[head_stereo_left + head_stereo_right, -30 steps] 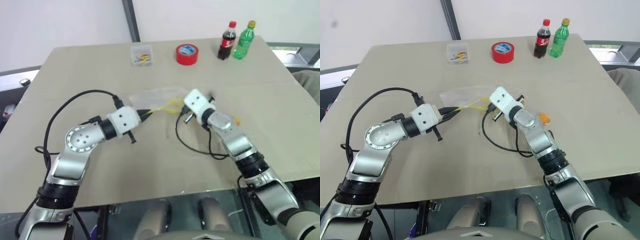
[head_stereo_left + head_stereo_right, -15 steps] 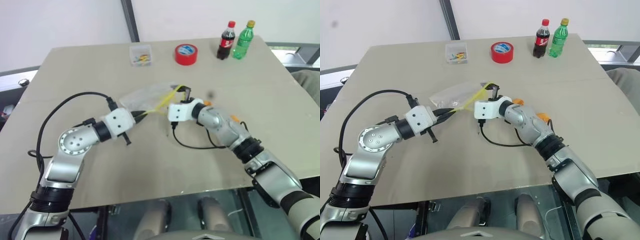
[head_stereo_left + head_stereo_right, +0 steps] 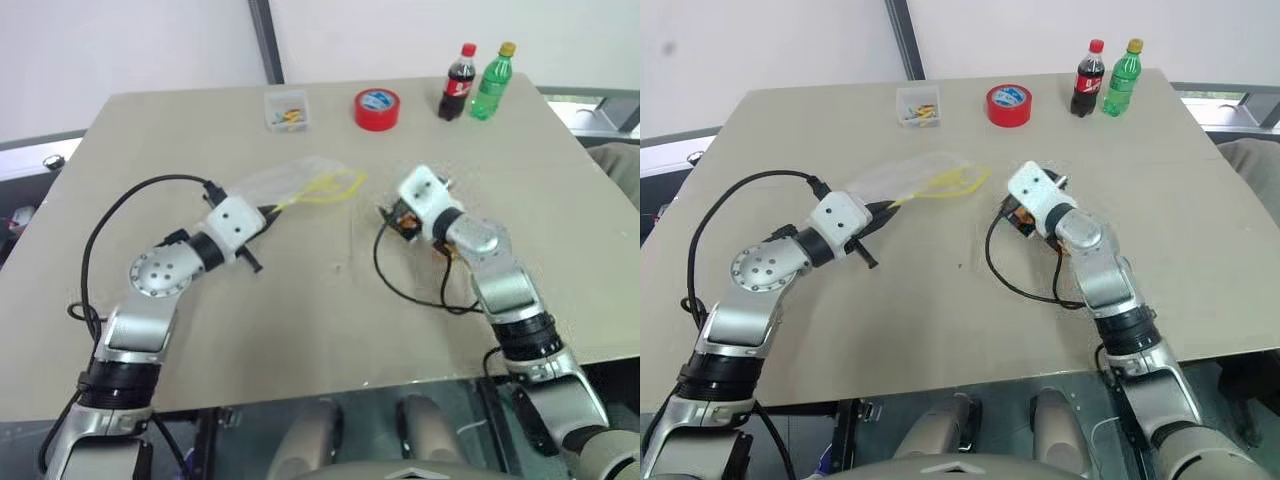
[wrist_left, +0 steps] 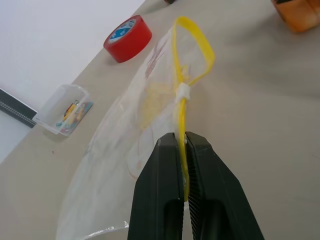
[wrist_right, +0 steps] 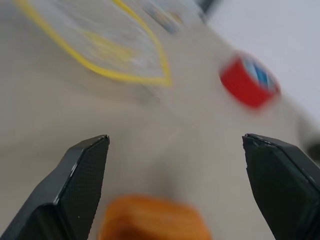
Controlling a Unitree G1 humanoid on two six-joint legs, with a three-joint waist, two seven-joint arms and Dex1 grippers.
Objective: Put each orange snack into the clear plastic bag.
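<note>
Risking a missed grab: right pincer (image 5: 175,185) gapes wide and empty over an orange snack (image 5: 150,220) on the tabletop (image 3: 300,320), while left pincer (image 4: 182,165), clamped on the clear plastic bag (image 3: 290,185), could let its mouth collapse.

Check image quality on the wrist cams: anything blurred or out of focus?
Right wrist view: the red tape roll and the clear plastic bag with the yellow zipper strip look smeared; the oval orange snack between the open fingers is soft. Left wrist view: crisp on the shut black fingers pinching the bag's strip; the small clear box of coloured bits is slightly soft.
</note>
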